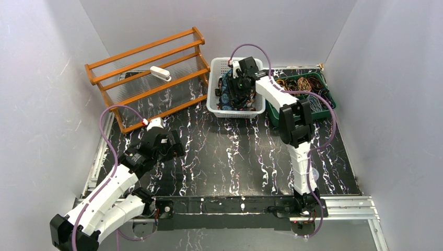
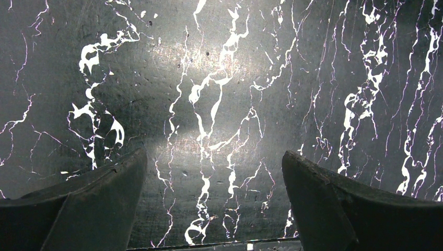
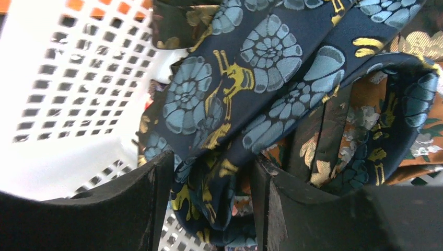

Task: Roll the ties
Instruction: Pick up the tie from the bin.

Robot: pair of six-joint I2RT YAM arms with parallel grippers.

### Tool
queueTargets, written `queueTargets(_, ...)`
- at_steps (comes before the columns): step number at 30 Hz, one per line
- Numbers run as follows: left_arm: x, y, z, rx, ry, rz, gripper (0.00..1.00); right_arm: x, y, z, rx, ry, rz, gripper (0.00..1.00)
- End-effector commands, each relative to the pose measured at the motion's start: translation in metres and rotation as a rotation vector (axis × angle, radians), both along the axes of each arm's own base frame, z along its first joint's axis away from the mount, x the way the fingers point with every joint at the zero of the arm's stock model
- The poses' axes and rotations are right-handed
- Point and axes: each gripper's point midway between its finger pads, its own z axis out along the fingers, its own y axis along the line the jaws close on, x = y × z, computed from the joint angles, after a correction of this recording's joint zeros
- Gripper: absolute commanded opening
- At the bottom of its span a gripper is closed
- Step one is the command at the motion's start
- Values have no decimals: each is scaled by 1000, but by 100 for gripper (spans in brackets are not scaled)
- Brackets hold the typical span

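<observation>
Tie (image 3: 261,57) between right gripper (image 3: 211,164) jaws, in basket (image 3: 62,78).

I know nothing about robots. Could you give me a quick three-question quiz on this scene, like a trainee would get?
1. True or false: the left gripper hangs open over the black, white-veined tabletop, holding nothing.
2. The right gripper reaches into: A) a cardboard box; B) the white perforated plastic basket; C) a glass jar.
3. Fill in: the patterned fabric necktie between the right gripper's jaws is dark ____ with teal and gold.
Key: 1 true; 2 B; 3 blue.
</observation>
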Motion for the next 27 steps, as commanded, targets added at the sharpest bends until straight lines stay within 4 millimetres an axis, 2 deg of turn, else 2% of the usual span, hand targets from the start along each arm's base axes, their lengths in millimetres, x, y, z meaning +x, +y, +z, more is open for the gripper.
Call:
queueTargets(1,-4,5,-4,17,15,6,98,13,6,-12,-56,-24,-60,63)
queueTargets(3,-4,5,-5,19,17,6,98,14,10,-16,-85,-35,-60,59)
queueTargets(5,-3,4,-4,18,17,4,98,18,11,-11,-105,-74,-81,53)
queueTargets(7,-4,4,-4,18,18,2,98,26,7,6,-135,-148,-122,41)
queueTargets(11,-4,6,-3,19,12,7,98,35,-5,50,-146,-256,-195,35)
queueTargets(15,-3,5,-2,20,10,7,98,36,-13,90,-131,-328,-235,32)
queueTargets(20,-3,3,-3,16,19,2,98,33,-16,113,-121,-350,-243,29)
queueTargets(23,-3,3,-3,14,19,2,98,31,-14,123,-105,-350,-241,19)
queueTargets(27,-4,4,-1,10,12,5,98,21,-5,156,-14,-349,-218,11)
